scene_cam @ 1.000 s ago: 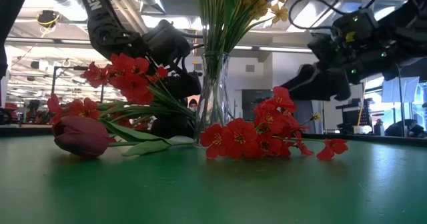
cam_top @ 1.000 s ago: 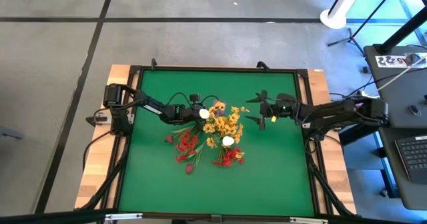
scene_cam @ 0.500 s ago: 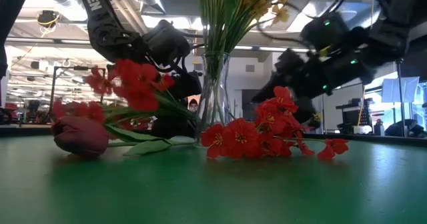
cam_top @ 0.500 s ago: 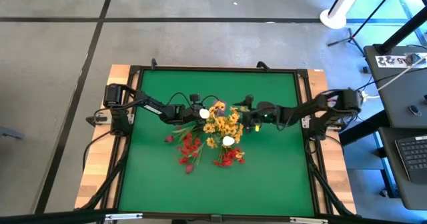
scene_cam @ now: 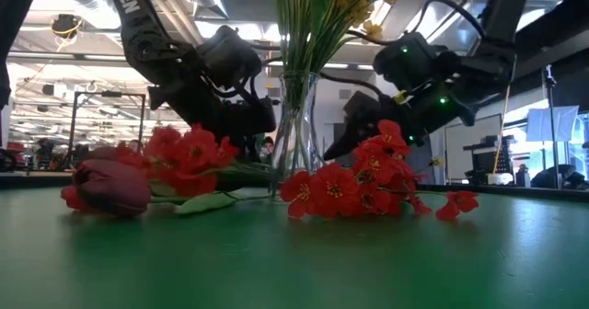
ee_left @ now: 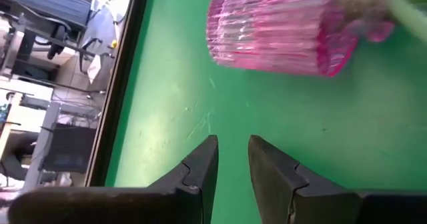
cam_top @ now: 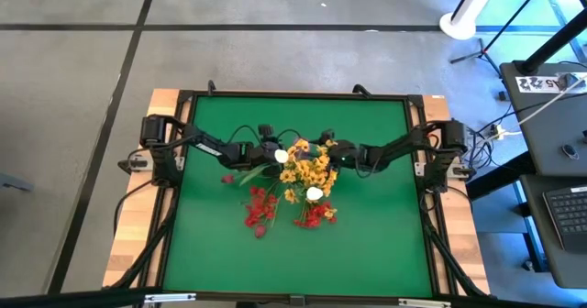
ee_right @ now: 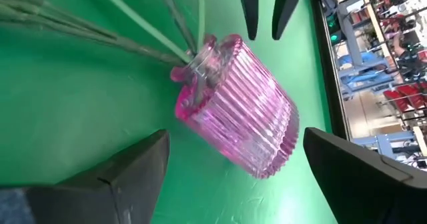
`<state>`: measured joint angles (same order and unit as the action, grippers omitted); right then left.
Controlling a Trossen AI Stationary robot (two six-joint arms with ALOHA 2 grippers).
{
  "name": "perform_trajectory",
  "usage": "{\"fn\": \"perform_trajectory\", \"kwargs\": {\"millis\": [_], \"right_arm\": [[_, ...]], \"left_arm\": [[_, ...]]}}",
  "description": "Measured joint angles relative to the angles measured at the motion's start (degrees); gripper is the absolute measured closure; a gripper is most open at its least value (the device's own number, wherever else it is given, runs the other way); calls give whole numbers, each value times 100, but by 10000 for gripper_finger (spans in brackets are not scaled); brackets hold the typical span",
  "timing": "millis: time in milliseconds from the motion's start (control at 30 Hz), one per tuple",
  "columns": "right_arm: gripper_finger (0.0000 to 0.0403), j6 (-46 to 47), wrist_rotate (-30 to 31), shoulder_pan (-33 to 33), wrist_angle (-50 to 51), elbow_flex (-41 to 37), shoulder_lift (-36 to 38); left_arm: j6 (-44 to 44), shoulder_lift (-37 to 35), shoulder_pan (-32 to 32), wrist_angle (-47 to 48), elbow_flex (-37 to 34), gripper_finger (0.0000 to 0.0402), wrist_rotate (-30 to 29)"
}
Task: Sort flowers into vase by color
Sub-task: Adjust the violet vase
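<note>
Because the artificial flowers on thin green stems (cam_top: 260, 209) look light and floppy, I judge the stem the place to grip, not the red blossom clusters (scene_cam: 342, 191) lying on the green table (cam_top: 376, 244) beside the ribbed pink glass vase (ee_right: 243, 123), which lies on its side and looks breakable. Right end effector (ee_right: 230, 159) is wide open astride the vase; left end effector (ee_left: 232, 159) is nearly closed, empty.
</note>
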<state>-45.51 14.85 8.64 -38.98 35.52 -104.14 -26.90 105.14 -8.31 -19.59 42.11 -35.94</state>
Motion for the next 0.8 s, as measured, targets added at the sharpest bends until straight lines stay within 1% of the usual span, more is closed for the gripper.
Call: {"fn": "perform_trajectory", "kwargs": {"millis": [167, 233, 433, 500, 533, 800], "right_arm": [[58, -75, 82, 84, 402, 185, -6], [58, -105, 73, 152, 569, 255, -6], [58, -154, -10, 276, 722, 448, -118], [58, -183, -102, 266, 705, 570, -235], [58, -197, -128, 264, 724, 648, -307], [59, -302, -283, 264, 1010, 1225, -817]], "left_arm": [[37, -11, -214, 63, 4, 321, 56], [4, -11, -291, -4, 4, 321, 198], [-35, -14, -455, -387, 7, 321, 1484], [-57, -15, -460, -484, 9, 321, 1811], [-57, -15, -460, -517, 9, 321, 1879], [-72, -20, -475, -499, 9, 321, 1787]]}}
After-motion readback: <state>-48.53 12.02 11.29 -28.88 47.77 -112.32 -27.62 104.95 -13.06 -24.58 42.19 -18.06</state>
